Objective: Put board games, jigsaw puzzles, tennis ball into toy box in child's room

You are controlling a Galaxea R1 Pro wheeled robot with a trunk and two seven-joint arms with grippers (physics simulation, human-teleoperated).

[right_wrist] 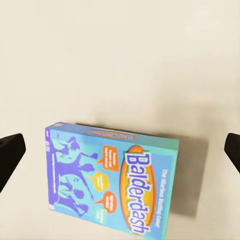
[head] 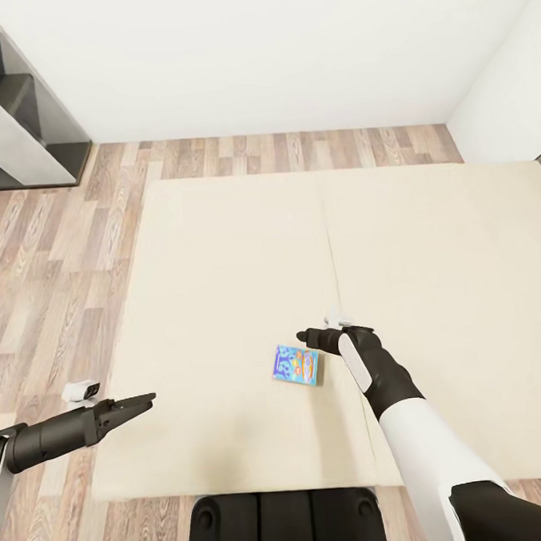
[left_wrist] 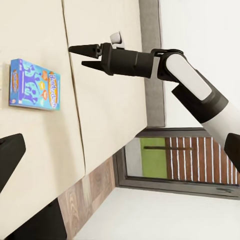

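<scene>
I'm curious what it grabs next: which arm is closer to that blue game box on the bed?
The right. Its gripper hovers just beside the blue game box, jaws open. The left gripper sits far off, at the bed's edge.

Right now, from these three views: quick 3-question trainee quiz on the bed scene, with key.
1. True or false: the right gripper is shut on the board game.
2. The board game lies on: A) the wood floor, B) the bed, C) the desk.
3. What title is printed on the box in the right wrist view?

Key:
1. False. Its fingers are apart and the box lies flat beside them, untouched.
2. B
3. Balderdash

The left gripper hangs at the bed's edge, holding nothing.
</scene>
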